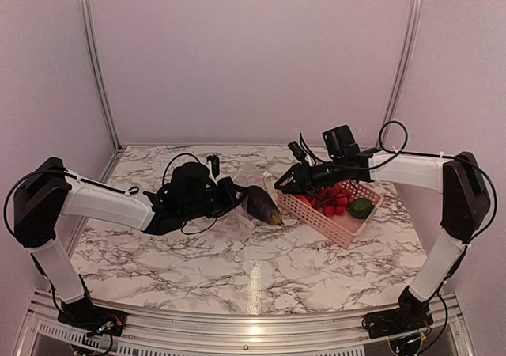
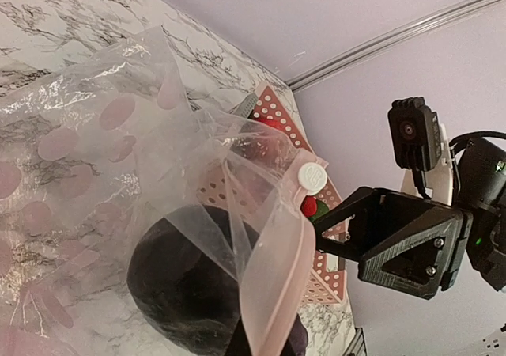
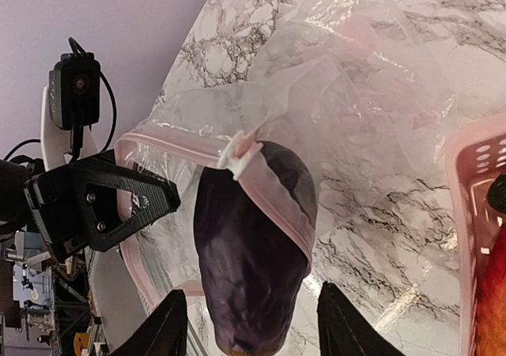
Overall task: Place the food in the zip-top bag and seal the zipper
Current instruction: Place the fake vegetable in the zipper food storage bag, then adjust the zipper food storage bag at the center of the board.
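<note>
marbled table [image 1: 237, 269], lilac walls [image 1: 253, 55]; right claw [image 1: 283, 183] spread near eggplant [image 1: 263, 204] at zip-top bag [image 3: 371, 87] mouth, left claw [image 1: 229, 194] grip unclear

The top view looks down from above and behind the near edge, far enough off to take in the whole table [image 1: 237, 269]. The left wrist view faces right, close on the bag [image 2: 95, 158] and eggplant [image 2: 182, 285]. The right wrist view faces left, equally close. Both wrist views share the eggplant, the bag mouth and the basket [image 3: 474, 158].
</note>
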